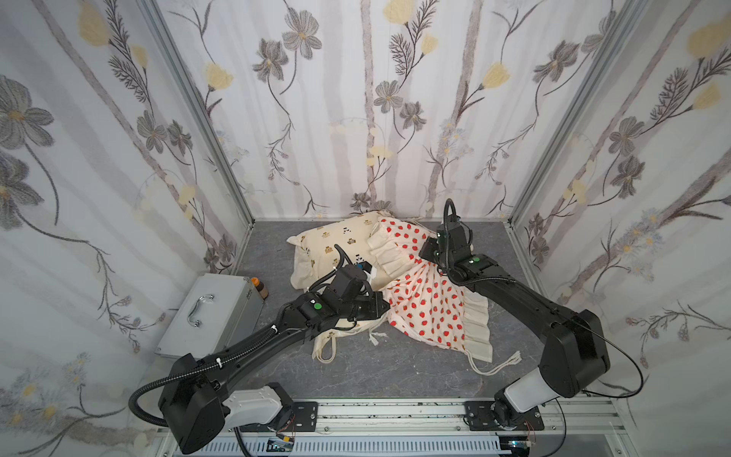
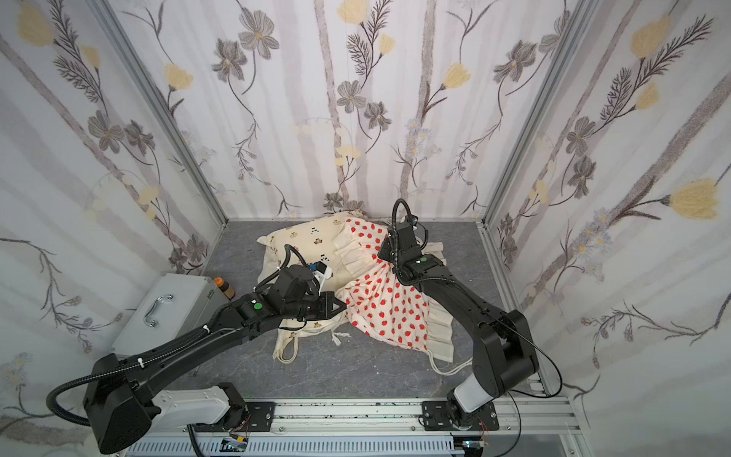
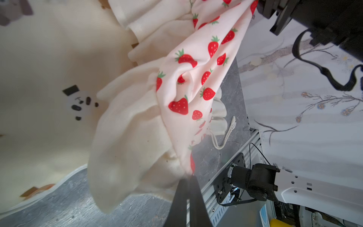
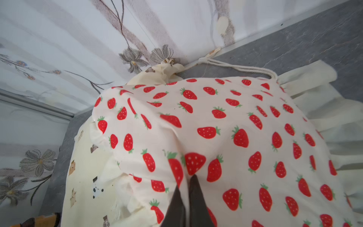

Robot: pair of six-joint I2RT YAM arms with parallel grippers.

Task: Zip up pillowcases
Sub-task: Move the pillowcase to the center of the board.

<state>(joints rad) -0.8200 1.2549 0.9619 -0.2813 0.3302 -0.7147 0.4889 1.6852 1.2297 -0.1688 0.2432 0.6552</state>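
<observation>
Left jaws: together, clamped on a gathered corner of the strawberry pillowcase, where print meets ruffle. You get this only from the left wrist view; both top views show just the wrist meeting the fabric.
Right jaws: closed on a small fold of the same cover. It is plain in the right wrist view and hidden under the wrist from above.
Strawberry pillowcase: on the worktop, right of centre, with its far end overlapping the bear pillowcase.
Bear pillowcase: behind and to the left, partly under the left arm.
Tie: a cream cord runs toward the back wall (right wrist view only).
Silver case: at the worktop's left edge, with a small bottle just beside it. You see these in both top views.
</observation>
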